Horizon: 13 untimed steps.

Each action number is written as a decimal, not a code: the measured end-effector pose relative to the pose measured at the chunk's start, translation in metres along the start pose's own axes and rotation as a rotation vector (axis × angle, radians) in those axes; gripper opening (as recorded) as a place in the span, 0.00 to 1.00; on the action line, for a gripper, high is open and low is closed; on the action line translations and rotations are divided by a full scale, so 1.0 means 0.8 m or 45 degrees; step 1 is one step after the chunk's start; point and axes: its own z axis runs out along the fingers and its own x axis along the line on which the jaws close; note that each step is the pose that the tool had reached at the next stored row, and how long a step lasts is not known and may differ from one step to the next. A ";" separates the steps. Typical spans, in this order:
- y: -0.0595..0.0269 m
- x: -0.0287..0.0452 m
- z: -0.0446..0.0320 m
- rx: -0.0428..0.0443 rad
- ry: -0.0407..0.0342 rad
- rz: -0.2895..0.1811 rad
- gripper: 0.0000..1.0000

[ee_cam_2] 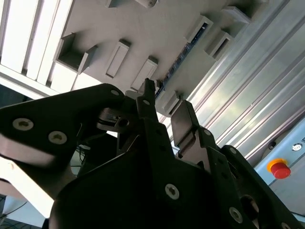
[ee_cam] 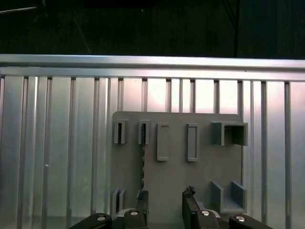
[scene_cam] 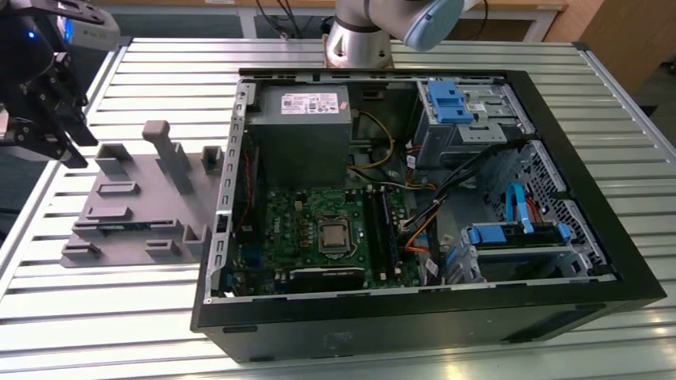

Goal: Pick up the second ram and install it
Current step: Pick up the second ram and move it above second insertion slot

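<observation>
One ram (ee_cam: 142,167) stands on edge in the holder (ee_cam: 176,186), directly below the gripper (ee_cam: 165,204), which is spread and empty. The ram sits under one finger (ee_cam: 142,201), not between both, so a straight descent risks striking its edge.

Robotics lab; slatted aluminium table (scene_cam: 158,317) (red stop-button (ee_cam_2: 279,169)).

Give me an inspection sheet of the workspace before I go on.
Surface: slatted metal table.
Job's things: ram stands on edge in the grey holder, not grasped.
Clutter: nothing seen.
Grippers: gripper open and empty, above the holder toward the exterior view's left.
Cables: loose bundle inside the open case.
Surroundings: arm base behind the case; red button past the table.
</observation>
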 end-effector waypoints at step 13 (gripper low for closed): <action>0.001 0.0084 0.0098 0.001 -0.0001 -0.001 0.42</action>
